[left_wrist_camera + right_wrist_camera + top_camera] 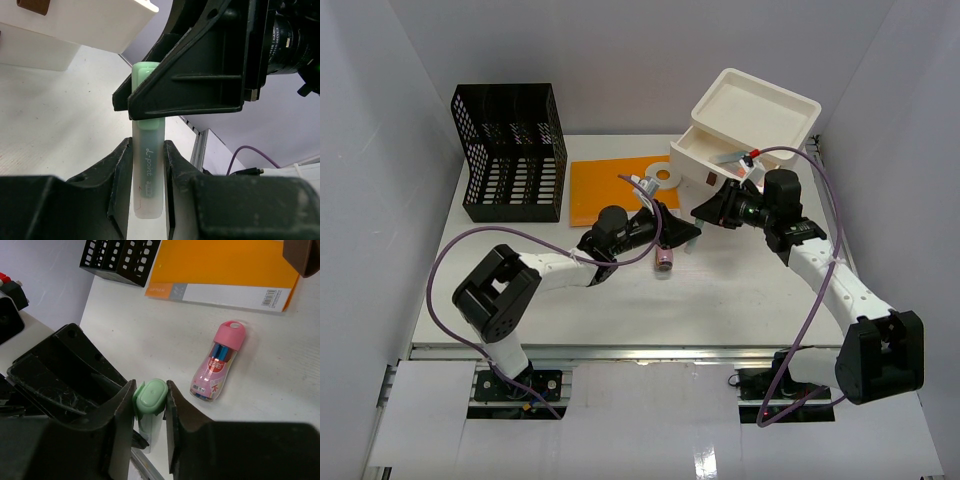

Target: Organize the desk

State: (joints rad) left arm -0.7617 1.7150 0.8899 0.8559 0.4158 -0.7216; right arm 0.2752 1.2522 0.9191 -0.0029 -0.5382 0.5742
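Above the middle of the white desk [720, 300] my two grippers meet tip to tip. My left gripper [147, 150] [682, 235] is shut on the frosted barrel of a green highlighter [147, 175]. The highlighter points away from it toward the right arm. My right gripper [149, 384] [705, 212] is shut on the highlighter's pale green cap [151, 399], one finger on each side. In the left wrist view the right gripper's black fingers [190, 85] cover most of the cap [141, 75].
A pink pen case [663, 261] [218, 361] lies on the desk just below the grippers. Behind it are an orange notebook [605, 190], a tape roll [663, 174] and a black mesh organizer [513, 150]. A white drawer box [745, 130] with one drawer open stands at the back right.
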